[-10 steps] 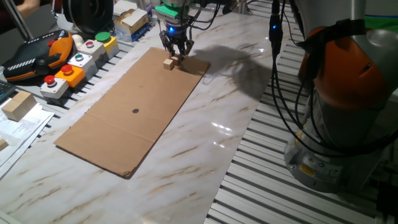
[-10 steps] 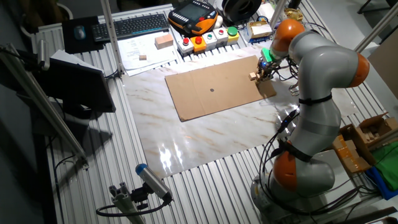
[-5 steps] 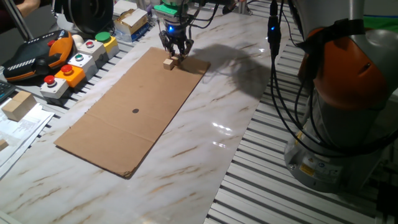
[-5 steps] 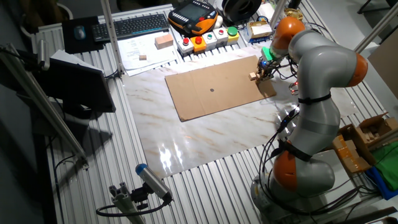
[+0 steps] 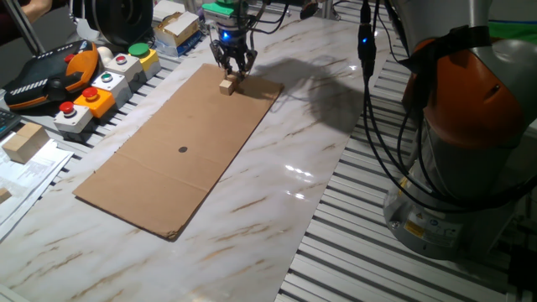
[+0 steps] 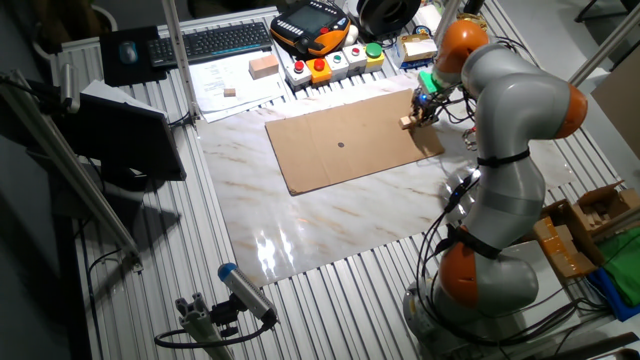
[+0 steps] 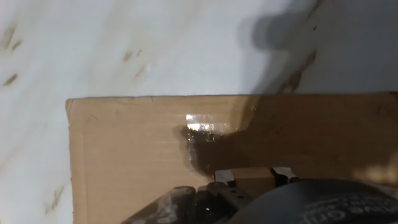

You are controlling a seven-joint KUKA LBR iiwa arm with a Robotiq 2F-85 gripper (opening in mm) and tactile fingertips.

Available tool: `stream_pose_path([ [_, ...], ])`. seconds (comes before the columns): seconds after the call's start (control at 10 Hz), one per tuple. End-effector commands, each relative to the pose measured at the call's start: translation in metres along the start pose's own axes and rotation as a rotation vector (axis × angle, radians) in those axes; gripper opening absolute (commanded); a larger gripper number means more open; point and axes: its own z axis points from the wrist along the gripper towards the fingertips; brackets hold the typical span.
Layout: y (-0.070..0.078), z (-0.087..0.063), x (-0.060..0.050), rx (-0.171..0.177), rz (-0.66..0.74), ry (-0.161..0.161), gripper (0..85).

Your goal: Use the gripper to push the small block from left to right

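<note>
The small wooden block (image 5: 226,85) sits near the far corner of a brown cardboard sheet (image 5: 185,143) on the marble table. My gripper (image 5: 232,72), black with a blue light above it, hangs just behind and above the block with its fingers part open, most likely holding something. In the other fixed view the block (image 6: 407,123) lies just left of the gripper (image 6: 426,108), near the right end of the sheet (image 6: 340,150). The hand view looks down on the cardboard corner (image 7: 124,149) in the gripper's shadow. I can make out a block at the bottom there, between my fingertips.
Button boxes (image 5: 101,84), an orange teach pendant (image 5: 46,71) and a larger wooden block (image 5: 23,141) line the left side beyond the cardboard. The arm's base (image 5: 470,126) with hanging cables stands at the right. A keyboard (image 6: 225,40) lies at the back.
My gripper has hardly moved. The block has not visibly moved.
</note>
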Motion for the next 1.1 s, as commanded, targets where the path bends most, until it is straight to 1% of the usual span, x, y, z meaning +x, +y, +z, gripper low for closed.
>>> stream_pose_path([
  [0.0,0.000,0.001,0.000,0.000,0.000,0.001,1.0],
  [0.3,0.002,0.003,0.002,-0.006,0.000,0.003,1.0],
  [0.8,0.009,0.000,0.011,-0.006,0.003,0.003,1.0],
  [1.0,0.010,0.002,0.015,-0.006,0.002,0.009,1.0],
])
